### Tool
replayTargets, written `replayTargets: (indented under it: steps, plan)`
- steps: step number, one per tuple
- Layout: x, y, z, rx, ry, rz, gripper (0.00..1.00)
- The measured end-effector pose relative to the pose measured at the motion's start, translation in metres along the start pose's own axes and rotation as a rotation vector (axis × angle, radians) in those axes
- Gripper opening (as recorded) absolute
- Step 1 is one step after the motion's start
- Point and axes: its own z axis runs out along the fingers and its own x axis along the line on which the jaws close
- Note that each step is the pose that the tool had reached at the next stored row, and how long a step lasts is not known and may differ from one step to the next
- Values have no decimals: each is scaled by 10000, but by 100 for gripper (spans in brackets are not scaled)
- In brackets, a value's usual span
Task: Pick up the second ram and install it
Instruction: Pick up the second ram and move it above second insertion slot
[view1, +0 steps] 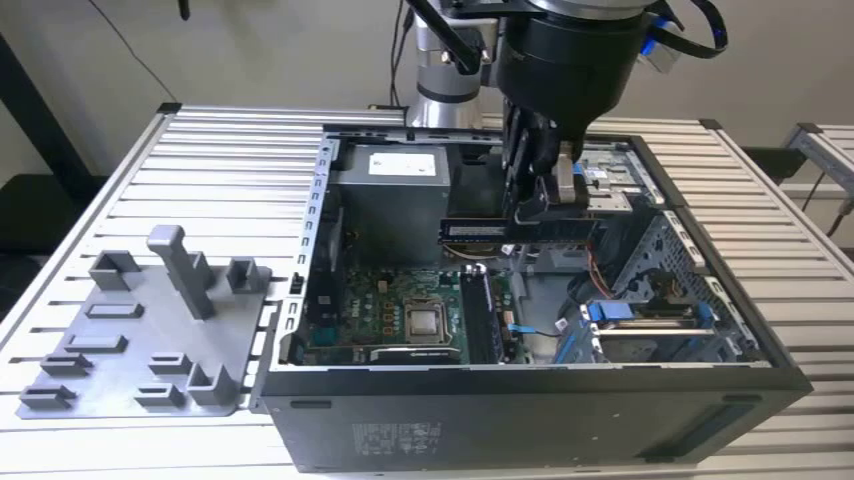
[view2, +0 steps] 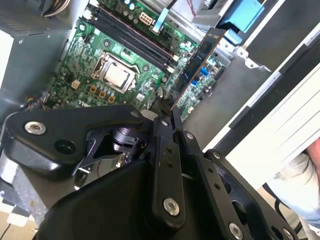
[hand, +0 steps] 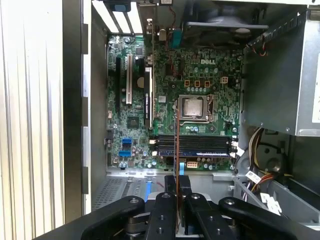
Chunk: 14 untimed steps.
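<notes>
gripper: the gripper points straight down into the open case, fingers clenched on the flat faces of the stick, probably so that its contact edge hangs free below; in both wrist views the fingertips pinch it edge-on.
second ram: the second ram is held in the air over the case with its long edge level, apart from the board; it appears as a thin line in the first wrist view and as a slanted strip in the second wrist view.
memory slots: the memory slots lie below; the stick's length runs across them rather than along them, so i judge it carried but not yet lined up. whether a slot is already filled i cannot tell.
motherboard: the motherboard lies flat on the case floor, cpu socket beside the slots.
case: the case lies on its side, open upward to give reach from above.
fixture: the grey fixture tray sits on the table at the exterior view's left.
</notes>
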Motion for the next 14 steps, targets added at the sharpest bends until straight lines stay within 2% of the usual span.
replayTargets:
  steps: [4,14]
  plan:
    - [-38,-1,1,1,-1,-1,14]
    - [-273,-1,5,1,-1,0,14]
